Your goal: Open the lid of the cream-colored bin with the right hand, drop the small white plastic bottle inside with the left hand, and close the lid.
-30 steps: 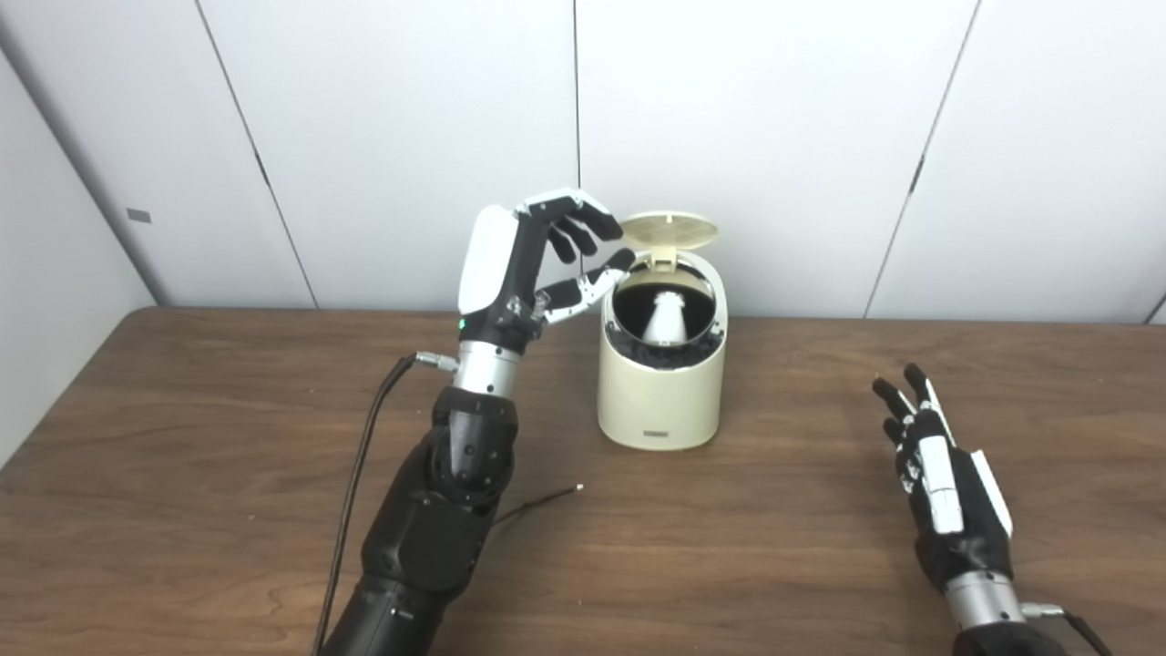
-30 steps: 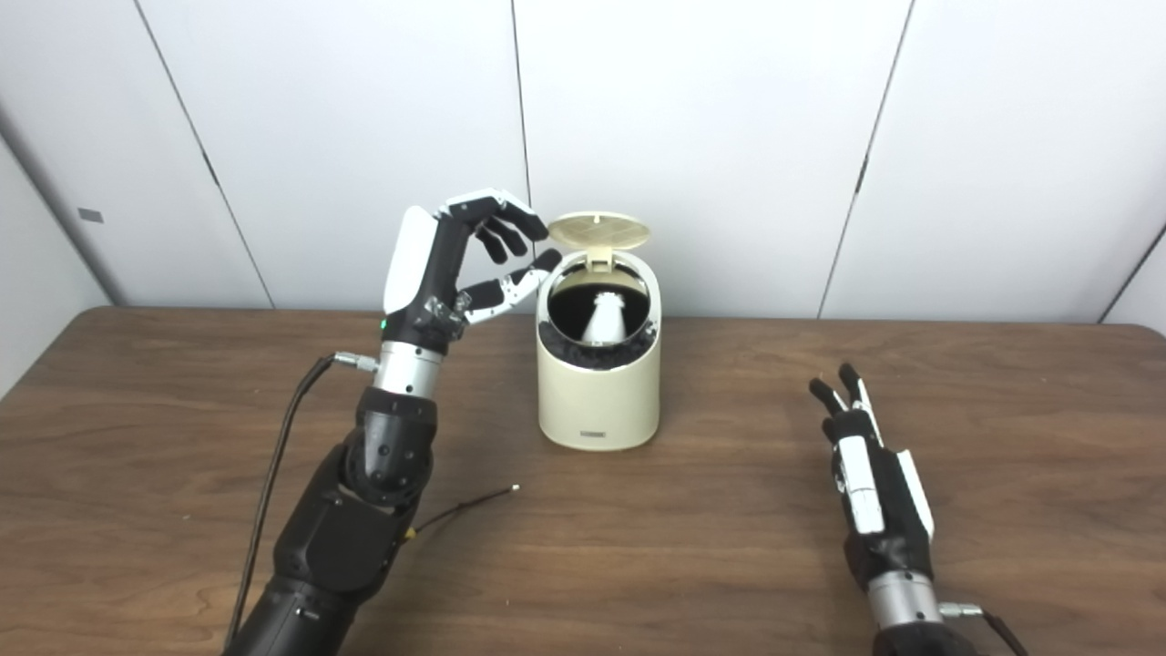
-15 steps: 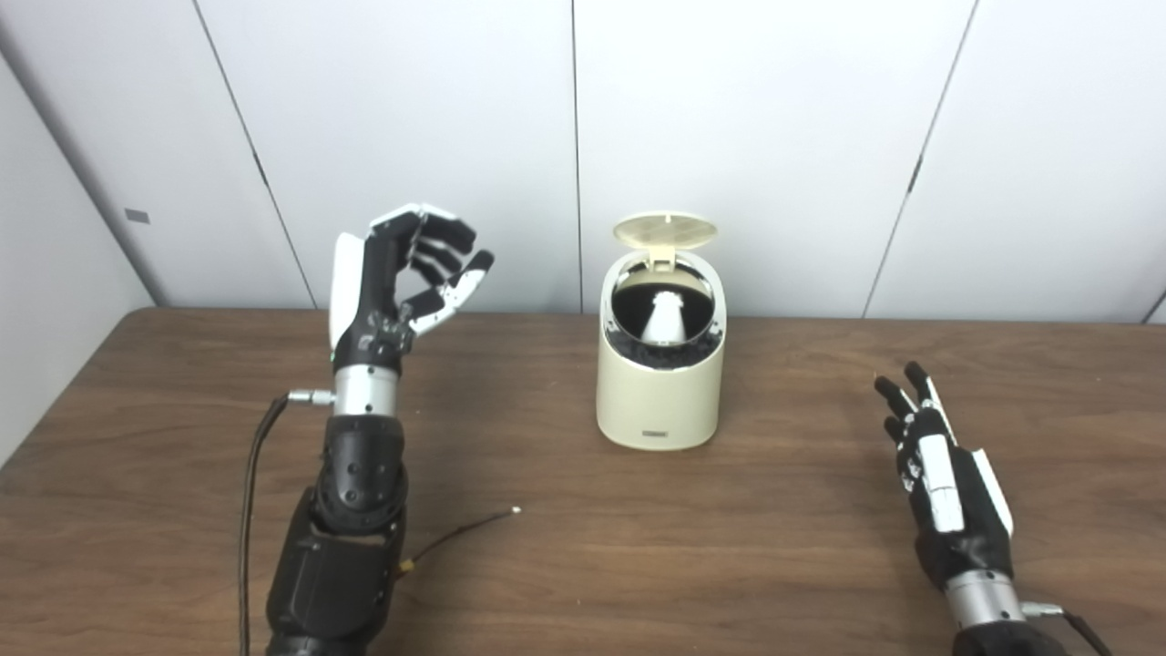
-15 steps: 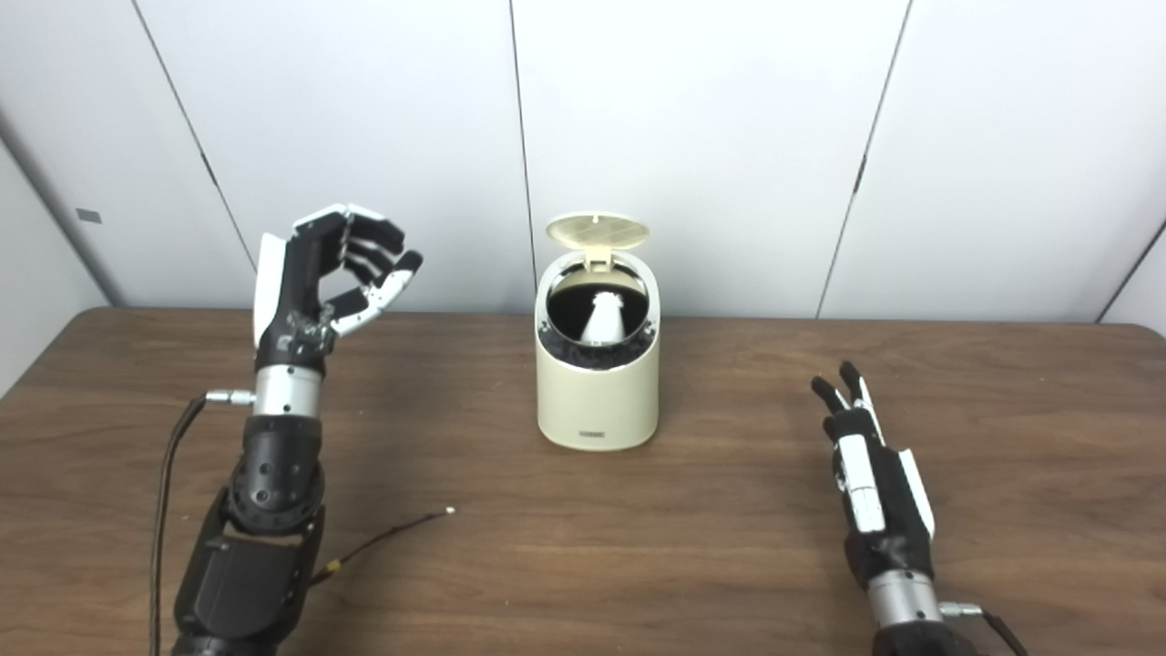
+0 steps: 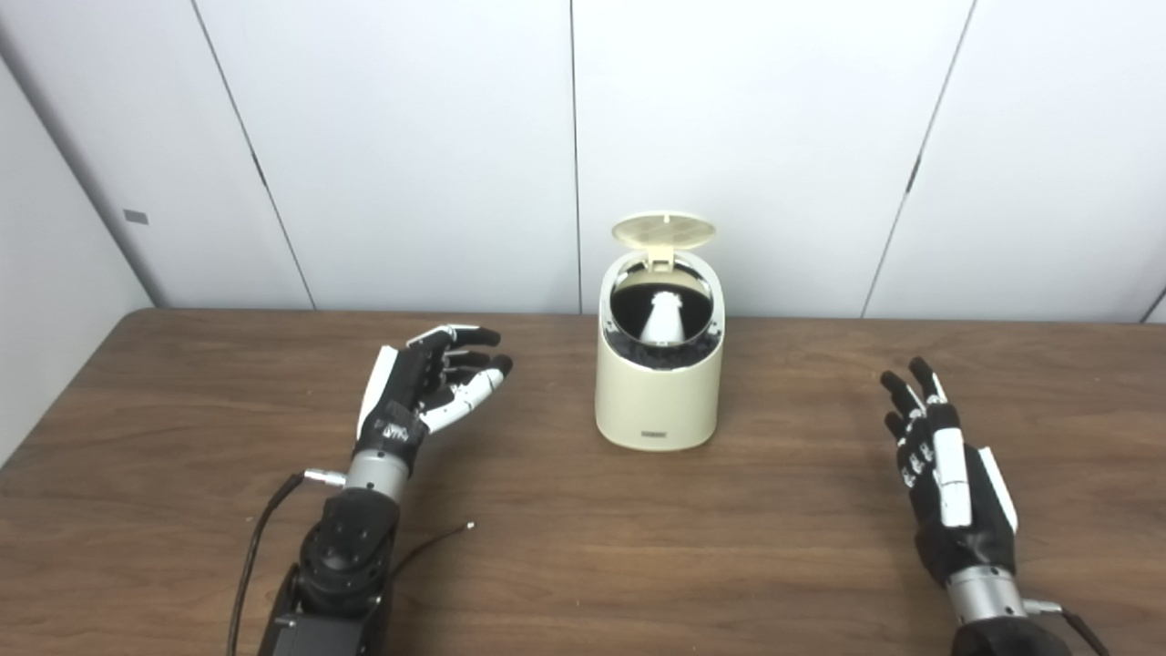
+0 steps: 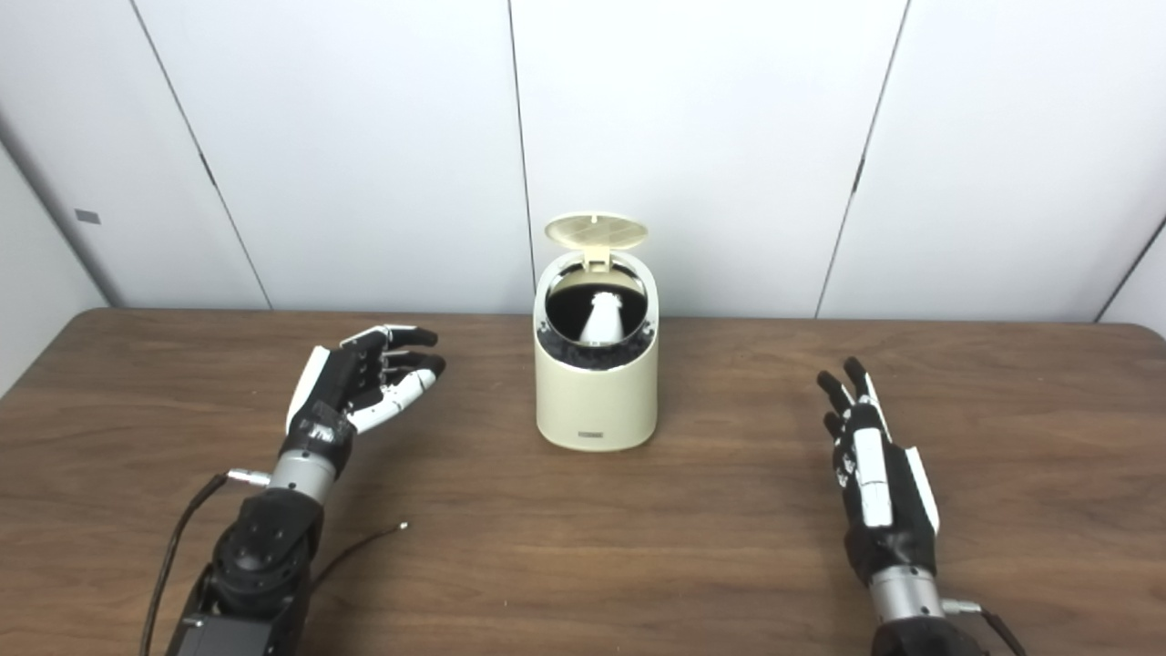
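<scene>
1. Over on the left, the left robot hand (image 5: 428, 387) is low above the wooden counter (image 5: 583, 547), palm turned inward, fingers loosely curled and spread, grasping nothing. It sits well apart from the bin.
2. A thin dark cable (image 5: 433, 539) sticks out from the left forearm, its pale tip pointing toward the middle.
3. Centre stage: the cream-colored bin (image 5: 658, 392) stands upright near the far edge of the counter, close to the white panel wall (image 5: 774, 137).
4. Its lid (image 5: 663, 230) is flipped up and back on the rear hinge, leaving the round mouth wide open.
5. And there inside the dark opening is the small white plastic bottle (image 5: 664, 316), leaning within the bin, its narrower top toward the back.
6. On the right, the right robot hand (image 5: 943, 465) hovers low over the counter, fingers stretched out straight and apart, pointing away, released and empty. It too is well clear of the bin.
</scene>
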### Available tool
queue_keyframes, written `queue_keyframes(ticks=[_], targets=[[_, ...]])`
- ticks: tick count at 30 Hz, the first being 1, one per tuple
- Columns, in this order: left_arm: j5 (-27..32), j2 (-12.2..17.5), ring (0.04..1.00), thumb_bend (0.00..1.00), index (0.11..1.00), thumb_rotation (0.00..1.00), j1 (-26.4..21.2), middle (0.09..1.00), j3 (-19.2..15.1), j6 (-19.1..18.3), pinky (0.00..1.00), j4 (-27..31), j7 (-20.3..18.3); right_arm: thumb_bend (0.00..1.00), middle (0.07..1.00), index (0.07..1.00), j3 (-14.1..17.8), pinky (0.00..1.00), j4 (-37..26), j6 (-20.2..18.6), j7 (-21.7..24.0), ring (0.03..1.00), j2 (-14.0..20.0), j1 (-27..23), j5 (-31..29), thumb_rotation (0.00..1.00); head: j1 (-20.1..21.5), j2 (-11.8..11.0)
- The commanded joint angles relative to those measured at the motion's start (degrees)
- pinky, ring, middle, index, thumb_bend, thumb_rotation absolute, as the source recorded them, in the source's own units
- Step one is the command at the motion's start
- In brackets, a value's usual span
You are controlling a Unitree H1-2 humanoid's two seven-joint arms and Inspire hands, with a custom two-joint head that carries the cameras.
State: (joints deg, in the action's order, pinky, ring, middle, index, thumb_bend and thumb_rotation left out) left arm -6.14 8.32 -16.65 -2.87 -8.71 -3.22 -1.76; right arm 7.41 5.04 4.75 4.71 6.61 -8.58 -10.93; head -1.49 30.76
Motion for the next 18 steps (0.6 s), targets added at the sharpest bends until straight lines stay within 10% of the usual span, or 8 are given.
queue_keyframes(ticks=[1, 5, 18], targets=[[1.39, 0.46, 0.89, 0.44, 0.939, 0.59, -0.76, 0.926, 0.07, 0.38, 0.84, 2.4, -0.91, 0.67, 0.934, 0.972, 0.26, 1.0, 0.73, 1.15, 0.58, 1.0, -0.24, -0.95, -1.19, 0.94, 0.04, 0.1], [6.75, -0.95, 0.978, 0.48, 0.995, 0.86, 0.61, 0.994, -1.06, 0.44, 0.95, 2.55, -2.83, 0.65, 0.936, 0.979, 0.47, 1.0, 0.18, 1.01, 0.34, 1.0, 0.21, -1.44, -1.09, 0.94, 0.21, 0.3], [9.79, -5.04, 1.0, 0.55, 1.0, 0.97, 4.67, 1.0, -2.48, 6.2, 1.0, 1.32, -1.19, 0.64, 0.978, 0.982, 0.54, 1.0, -0.13, 1.31, 1.63, 1.0, 2.22, -5.13, -1.87, 0.97, 0.94, 0.94]])
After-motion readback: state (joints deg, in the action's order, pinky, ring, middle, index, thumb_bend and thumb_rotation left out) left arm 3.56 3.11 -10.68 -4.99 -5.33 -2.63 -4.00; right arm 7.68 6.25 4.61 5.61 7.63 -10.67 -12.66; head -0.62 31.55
